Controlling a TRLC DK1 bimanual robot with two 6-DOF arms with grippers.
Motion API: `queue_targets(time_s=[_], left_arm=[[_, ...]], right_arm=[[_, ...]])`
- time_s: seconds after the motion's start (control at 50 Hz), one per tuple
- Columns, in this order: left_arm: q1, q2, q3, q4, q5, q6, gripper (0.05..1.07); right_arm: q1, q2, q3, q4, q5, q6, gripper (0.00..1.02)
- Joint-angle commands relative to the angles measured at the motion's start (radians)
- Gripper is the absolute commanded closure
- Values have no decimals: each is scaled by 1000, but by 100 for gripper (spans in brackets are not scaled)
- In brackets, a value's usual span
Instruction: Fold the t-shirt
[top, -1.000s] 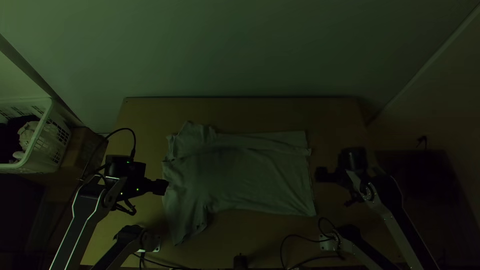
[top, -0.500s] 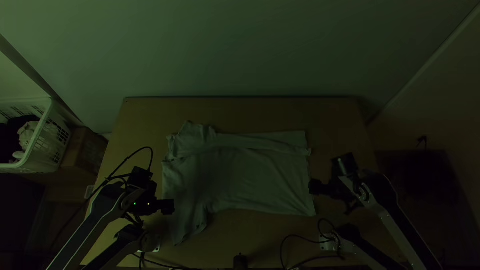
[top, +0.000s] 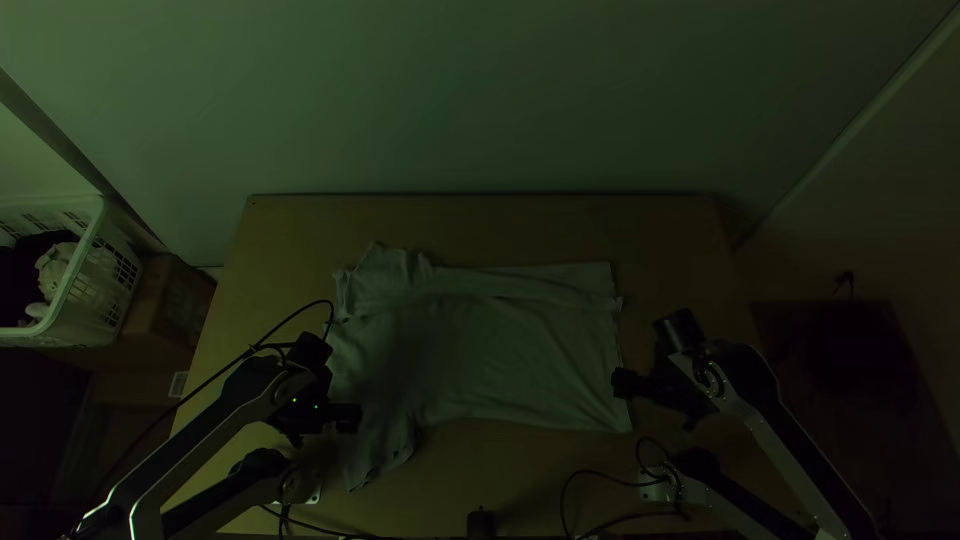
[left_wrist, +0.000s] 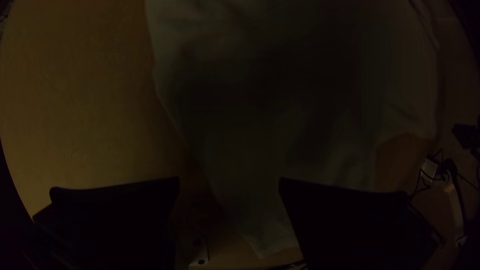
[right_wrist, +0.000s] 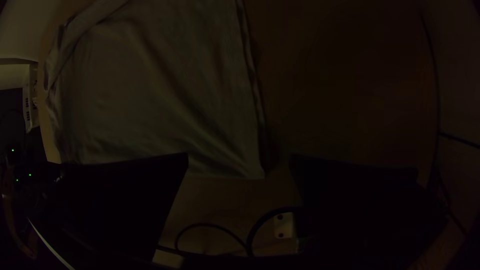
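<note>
Note fingers (left_wrist: 120, 225) wide apart on the left gripper (top: 350, 418), over the near sleeve (top: 383, 452), and likewise wide apart on the right gripper (top: 622, 383), at the near end of the hem (top: 622, 400). Outward, see the t-shirt (top: 480, 345) spread across the table (top: 480, 230), collar end toward the left arm, far side apparently turned inward. To fold the near side well, probably pinch sleeve and hem corner shallowly, close on both together, lift level, keep light tension lengthwise, carry away from the bases, and lower without dragging.
</note>
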Motion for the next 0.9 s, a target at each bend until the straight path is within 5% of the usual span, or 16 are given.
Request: queue_targets(time_s=[0.0, 0.16, 0.34, 0.44, 0.88], left_arm=[[-22, 37, -17, 9, -1, 6, 29], [-43, 59, -14, 44, 0, 34, 79], [-43, 68, -5, 56, 0, 49, 82], [-37, 57, 12, 56, -3, 57, 104], [55, 48, 53, 56, -1, 121, 104]], right_arm=[[-1, 37, -54, -8, -13, -22, 10], [-3, 92, -97, -8, -13, -56, 10], [-1, 133, -131, -8, -13, -80, 10], [0, 159, -139, -8, -13, -89, 11], [42, 397, -140, 52, -13, -125, 16]])
